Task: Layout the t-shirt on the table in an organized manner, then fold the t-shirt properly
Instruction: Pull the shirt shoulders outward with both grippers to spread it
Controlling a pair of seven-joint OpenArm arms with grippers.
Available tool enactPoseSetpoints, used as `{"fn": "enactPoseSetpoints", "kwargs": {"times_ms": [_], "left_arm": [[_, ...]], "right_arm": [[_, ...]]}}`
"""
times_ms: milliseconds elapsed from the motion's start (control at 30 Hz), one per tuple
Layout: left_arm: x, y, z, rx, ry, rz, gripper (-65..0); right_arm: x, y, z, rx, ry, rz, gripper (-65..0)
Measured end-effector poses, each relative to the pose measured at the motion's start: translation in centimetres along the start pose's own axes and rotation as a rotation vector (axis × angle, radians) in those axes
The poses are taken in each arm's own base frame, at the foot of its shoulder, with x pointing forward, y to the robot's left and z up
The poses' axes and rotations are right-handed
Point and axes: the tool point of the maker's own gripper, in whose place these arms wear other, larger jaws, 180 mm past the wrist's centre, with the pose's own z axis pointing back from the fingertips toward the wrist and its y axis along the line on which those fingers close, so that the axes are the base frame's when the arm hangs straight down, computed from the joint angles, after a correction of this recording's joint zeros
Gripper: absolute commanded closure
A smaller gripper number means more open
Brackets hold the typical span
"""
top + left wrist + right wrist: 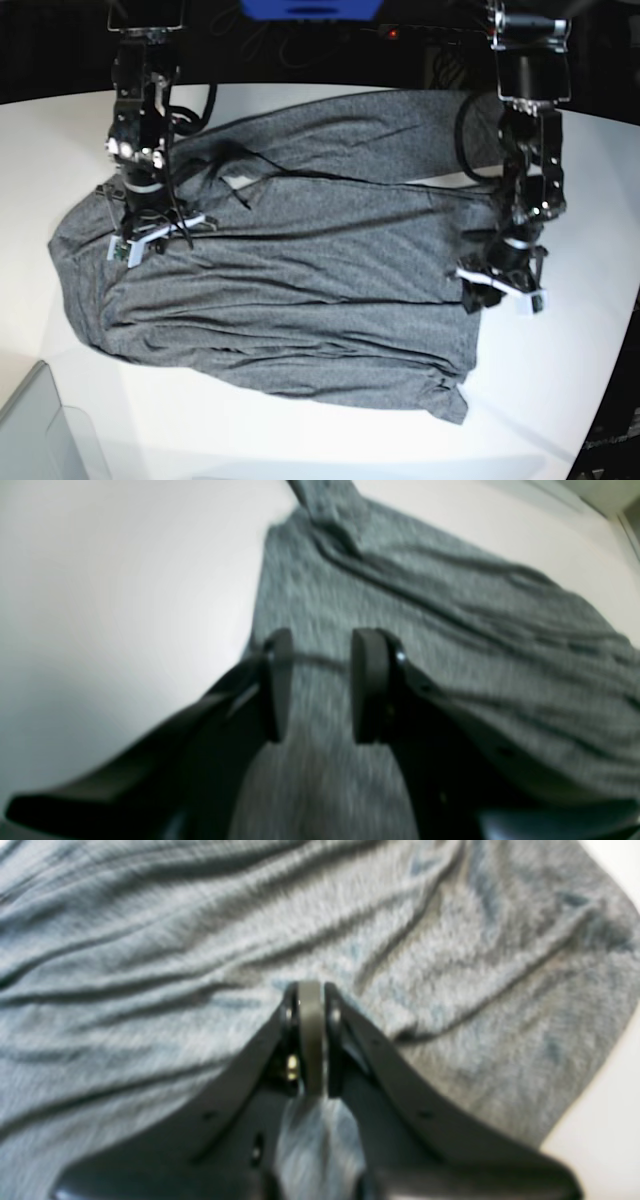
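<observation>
The dark grey t-shirt point(300, 280) lies spread across the white table point(560, 400), creased, with one long sleeve point(350, 125) stretched along the far side. My right gripper point(311, 990) is shut with its pads pressed together above the t-shirt point(150, 965), with no cloth between its fingers. In the base view the right gripper point(150, 235) sits at the garment's left part. My left gripper point(320, 685) is open above the t-shirt point(450, 630) near its edge, with nothing between the pads. The left gripper point(495, 285) stands at the shirt's right side.
A translucent grey bin corner point(40, 430) juts in at the front left. The table's curved edge point(610, 360) runs down the right side. Both arm bases and dark cables point(200, 105) stand along the back edge.
</observation>
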Motion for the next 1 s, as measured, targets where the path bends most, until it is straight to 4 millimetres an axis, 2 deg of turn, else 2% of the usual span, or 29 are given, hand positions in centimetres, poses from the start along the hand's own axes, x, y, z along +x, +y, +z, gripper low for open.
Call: {"fn": "enactPoseSetpoints", "kwargs": {"times_ms": [67, 167, 233, 333, 467, 600, 733, 900, 1000], "left_arm": [[-2.3, -0.2, 1.5, -0.006, 0.050, -0.007, -19.4], [-3.9, 0.1, 2.3, 0.008, 0.066, 0.002, -19.4], [-5.2, 0.6, 2.3, 0.009, 0.090, 0.012, -19.4], [-7.4, 2.4, 2.4, 0.051, 0.150, 0.010, -19.4], [-7.4, 3.9, 2.1, 0.070, 0.136, 0.014, -19.3], [-7.5, 4.1, 2.2, 0.074, 0.133, 0.017, -19.2], [-8.2, 4.1, 3.0, 0.074, 0.130, 0.024, -19.2], [-8.9, 3.6, 4.6, 0.060, 0.146, 0.010, -19.2], [-9.2, 3.3, 5.3, 0.053, 0.152, 0.002, -19.2]], "right_arm": [[0.0, 0.2, 1.3, 0.007, -0.006, -0.001, 0.0], [0.0, -0.1, 2.6, 0.008, -0.021, 0.003, 0.0], [-0.9, -0.4, 3.1, 0.003, -0.003, 0.008, 0.0], [-3.0, -1.1, 3.7, -0.011, 0.048, 0.014, 0.0], [-5.2, -1.8, 4.2, -0.025, 0.096, 0.021, 0.0], [-7.0, -2.5, 4.9, -0.036, 0.142, 0.031, 0.0], [-7.9, -2.9, 4.9, -0.045, 0.161, 0.034, 0.0], [-8.9, -6.1, 5.1, -0.121, 0.171, 0.025, 0.0], [-9.4, -6.6, 5.8, -0.133, 0.173, 0.030, 0.0]]}}
